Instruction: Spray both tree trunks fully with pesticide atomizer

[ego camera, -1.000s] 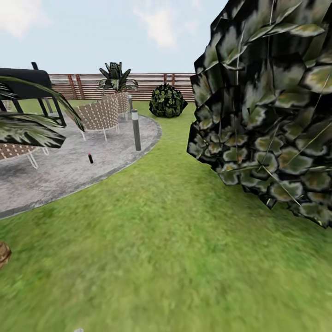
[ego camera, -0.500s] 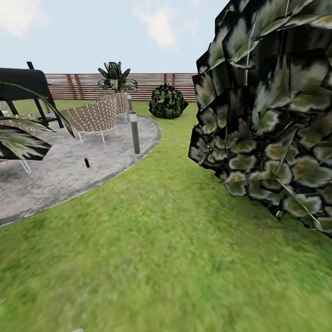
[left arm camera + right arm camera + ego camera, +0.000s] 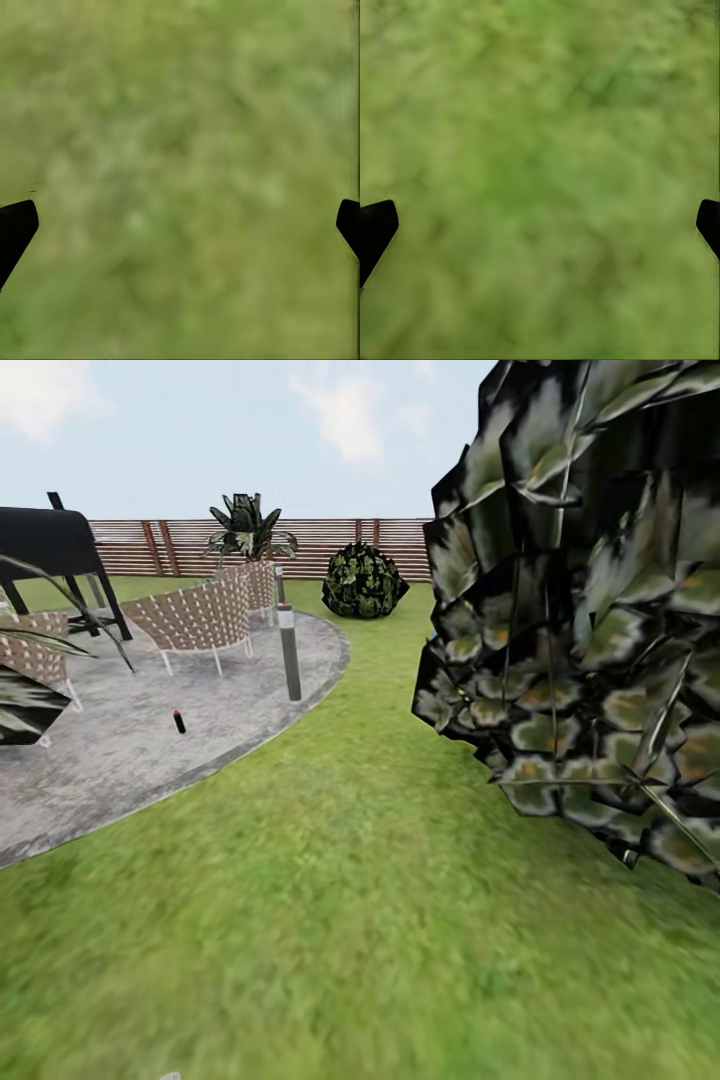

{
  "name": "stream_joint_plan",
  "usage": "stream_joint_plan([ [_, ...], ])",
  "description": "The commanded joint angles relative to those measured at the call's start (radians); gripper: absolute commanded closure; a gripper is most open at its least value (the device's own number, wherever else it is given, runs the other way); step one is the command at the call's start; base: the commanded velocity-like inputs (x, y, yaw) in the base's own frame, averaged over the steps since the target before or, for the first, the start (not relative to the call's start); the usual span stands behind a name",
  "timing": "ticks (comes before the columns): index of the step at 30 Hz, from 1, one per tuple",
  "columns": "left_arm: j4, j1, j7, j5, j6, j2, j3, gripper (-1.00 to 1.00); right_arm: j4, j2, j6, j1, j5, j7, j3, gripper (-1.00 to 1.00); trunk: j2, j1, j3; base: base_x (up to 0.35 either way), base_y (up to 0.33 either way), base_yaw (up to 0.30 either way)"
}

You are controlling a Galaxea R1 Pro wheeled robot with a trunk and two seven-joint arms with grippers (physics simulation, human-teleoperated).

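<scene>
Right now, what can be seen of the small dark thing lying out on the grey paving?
The small dark object stands roughly upright, leaning slightly, on the round grey paved patio. It is slim and mostly black with a reddish top; it is too small to make out a nozzle or trigger. Nothing touches it but the paving. It sits apart from the grey lamp post and the woven chairs, towards the patio's near edge.

We see a slatted wooden fence (image 3: 330, 545) and a rough, speckled stone patio (image 3: 130, 750). The chairs (image 3: 195, 615) look woven, the lawn (image 3: 350, 920) matt.
</scene>
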Motion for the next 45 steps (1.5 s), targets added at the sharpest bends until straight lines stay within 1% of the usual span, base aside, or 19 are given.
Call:
stream_joint_plan([
  [1, 0.001, -0.001, -0.001, 0.001, -0.003, 0.000, 0.002, -1.00, 0.001, 0.000, -0.003, 0.000, 0.002, 0.000, 0.000, -1.00, 0.000, 0.000, -0.001, 0.340, 0.000, 0.000],
  [38, 0.001, -0.001, -0.001, 0.001, -0.003, 0.000, 0.002, -1.00, 0.001, 0.000, -0.003, 0.000, 0.002, -0.001, -0.001, -1.00, 0.000, 0.000, -0.001, 0.340, 0.000, 0.000],
  [45, 0.001, -0.001, 0.000, 0.001, -0.003, 0.000, 0.002, -1.00, 0.001, 0.000, -0.003, 0.000, 0.002, -0.001, 0.000, -1.00, 0.000, 0.000, -0.001, 0.340, 0.000, 0.153],
])
